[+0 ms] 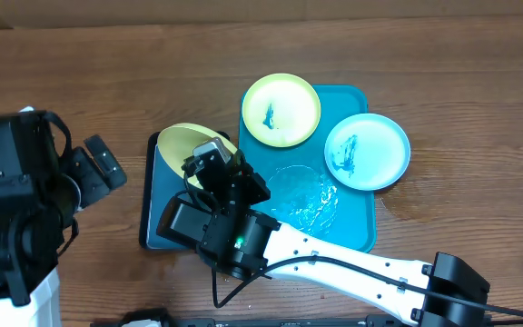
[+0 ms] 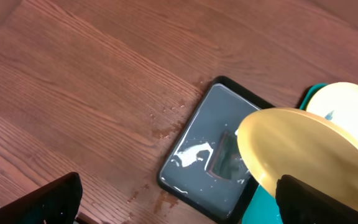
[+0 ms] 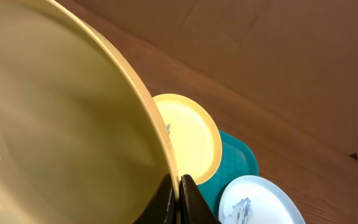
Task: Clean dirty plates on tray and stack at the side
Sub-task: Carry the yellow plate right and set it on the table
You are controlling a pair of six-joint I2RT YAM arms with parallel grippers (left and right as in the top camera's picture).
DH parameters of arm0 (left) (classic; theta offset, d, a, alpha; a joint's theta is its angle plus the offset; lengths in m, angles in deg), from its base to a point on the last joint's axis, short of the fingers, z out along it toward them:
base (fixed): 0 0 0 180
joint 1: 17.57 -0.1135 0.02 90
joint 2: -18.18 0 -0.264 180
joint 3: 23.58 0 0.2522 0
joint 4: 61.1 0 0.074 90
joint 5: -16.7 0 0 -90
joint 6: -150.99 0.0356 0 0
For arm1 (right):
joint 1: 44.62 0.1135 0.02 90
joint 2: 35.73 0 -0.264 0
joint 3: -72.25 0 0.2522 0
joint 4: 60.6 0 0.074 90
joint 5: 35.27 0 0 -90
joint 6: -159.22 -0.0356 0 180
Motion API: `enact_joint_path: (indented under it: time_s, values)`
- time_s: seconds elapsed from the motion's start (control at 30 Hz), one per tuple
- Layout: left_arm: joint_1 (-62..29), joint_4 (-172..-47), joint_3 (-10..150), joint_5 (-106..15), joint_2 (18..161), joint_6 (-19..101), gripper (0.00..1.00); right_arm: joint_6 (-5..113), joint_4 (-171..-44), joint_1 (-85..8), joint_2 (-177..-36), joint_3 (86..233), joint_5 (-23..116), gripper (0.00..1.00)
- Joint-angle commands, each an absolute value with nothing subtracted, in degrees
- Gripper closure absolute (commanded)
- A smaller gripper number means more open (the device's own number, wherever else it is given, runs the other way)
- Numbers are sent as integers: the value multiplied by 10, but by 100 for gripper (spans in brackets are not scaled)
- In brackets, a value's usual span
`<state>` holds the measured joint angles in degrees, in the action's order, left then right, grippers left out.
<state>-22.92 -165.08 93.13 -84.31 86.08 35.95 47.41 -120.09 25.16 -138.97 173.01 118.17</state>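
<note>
Yellow plate [image 1: 182,141] pinched at its rim by the right gripper [image 3: 179,186], tilted over the black tray [image 2: 197,149]. Left gripper [image 1: 112,163] spread, empty, further left.

The desk [image 1: 80,73] is reddish-brown wood with darker streaks of grain. The tray [image 1: 360,232] is teal-blue, with pale glossy patches across its floor. The yellow-green plate [image 1: 281,110] has a paler centre and a small dark teal smear. The light blue plate [image 1: 367,151] has a whitish centre, also marked with a dark teal smear. The third plate [image 1: 182,143] is plain yellow on the side shown. The smaller tray [image 2: 207,155] has a black rim and a grey-blue inside with white glints. The right gripper [image 3: 179,193] is black, and its arm [image 1: 334,259] is white.
</note>
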Motion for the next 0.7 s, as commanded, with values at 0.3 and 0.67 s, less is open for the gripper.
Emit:
enact_joint_path:
  time_s: [0.3,0.67]
  values:
    - [-232,-1649,939,-855,914,351,0,472,-1190,251,-1371,1741,1197,96]
    - [-232,-1649,939,-855,976,351,0,472,-1197,251,-1371,1741,1202,96]
